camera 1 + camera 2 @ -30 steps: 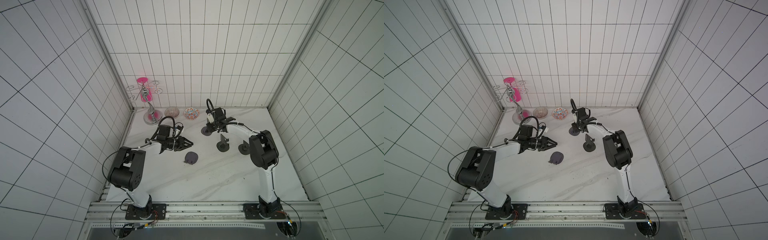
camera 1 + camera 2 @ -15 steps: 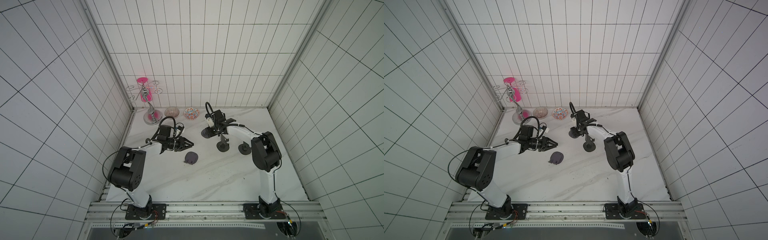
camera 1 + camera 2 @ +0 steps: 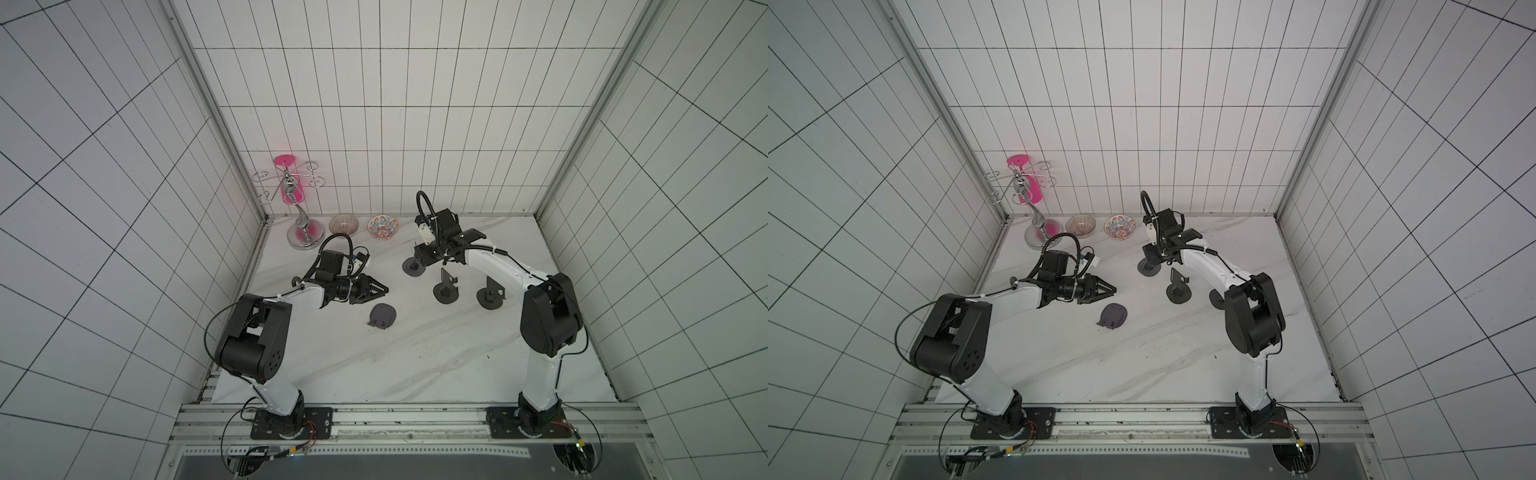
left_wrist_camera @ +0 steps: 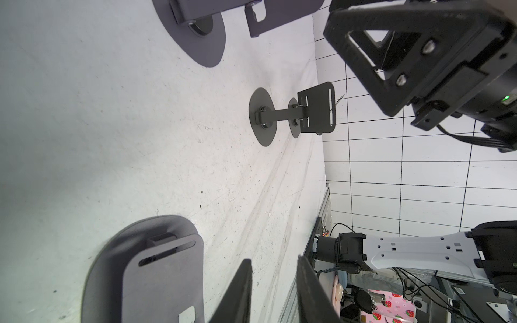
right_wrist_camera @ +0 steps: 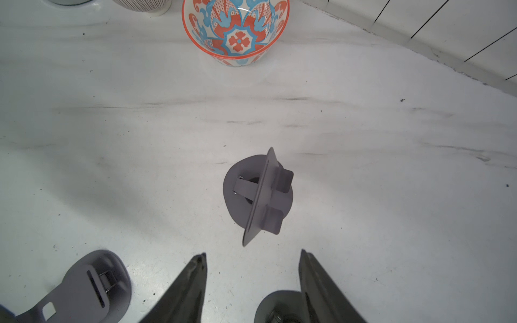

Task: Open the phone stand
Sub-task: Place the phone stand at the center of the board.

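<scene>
White marble table [image 3: 415,365] with faint grey veins; white tiled walls [image 3: 374,124] with dark grid lines. Far left: shiny silver rack [image 3: 305,239], bright pink cylinder [image 3: 285,159], brown-striped bowl [image 3: 343,224], and flowered bowl [image 5: 235,30] in orange-red and blue. Middle phone stand [image 3: 382,316] is slate grey; right-hand stands [image 3: 445,291] are black.

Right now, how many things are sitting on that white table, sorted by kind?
Phone stands: 4 (folded grey phone stand, opened grey phone stand, black phone stand, second black phone stand)
Bowls: 2 (striped bowl, red-and-blue patterned bowl)
Chrome rack, with something pink on it: 1
Total: 7
</scene>
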Robot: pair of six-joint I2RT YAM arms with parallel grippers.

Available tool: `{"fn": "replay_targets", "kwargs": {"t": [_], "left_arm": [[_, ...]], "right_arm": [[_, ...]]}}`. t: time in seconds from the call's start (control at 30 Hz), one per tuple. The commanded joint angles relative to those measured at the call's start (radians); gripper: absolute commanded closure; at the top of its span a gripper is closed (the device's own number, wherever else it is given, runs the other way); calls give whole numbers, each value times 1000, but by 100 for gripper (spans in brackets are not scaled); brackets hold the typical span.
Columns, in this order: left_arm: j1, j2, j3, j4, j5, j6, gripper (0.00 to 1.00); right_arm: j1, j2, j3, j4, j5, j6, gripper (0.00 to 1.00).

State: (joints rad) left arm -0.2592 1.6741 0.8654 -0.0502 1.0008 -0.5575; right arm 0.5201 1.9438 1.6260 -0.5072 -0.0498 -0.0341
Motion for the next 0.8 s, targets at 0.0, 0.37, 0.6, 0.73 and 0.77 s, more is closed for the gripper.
{"fn": "replay_targets", "kwargs": {"t": [0.0,0.37,0.6,0.73,0.77], "left_arm": [[-4,-16,7,-7,16,23,70],[-4,-16,9,-12,15,27,70],[-4,-16,9,-21,13,34,70],[-3,-9,13,-23,9,33,70],[-3,-9,11,-24,9,35,70]], "right_arm": [[54,47,45,-60,86,-51,45],[92,68,60,-24,190,-81,65],[95,81,89,-15,258,-66,56],[95,120,165,-75,258,-45,57],[96,132,180,-87,260,-40,58]]}}
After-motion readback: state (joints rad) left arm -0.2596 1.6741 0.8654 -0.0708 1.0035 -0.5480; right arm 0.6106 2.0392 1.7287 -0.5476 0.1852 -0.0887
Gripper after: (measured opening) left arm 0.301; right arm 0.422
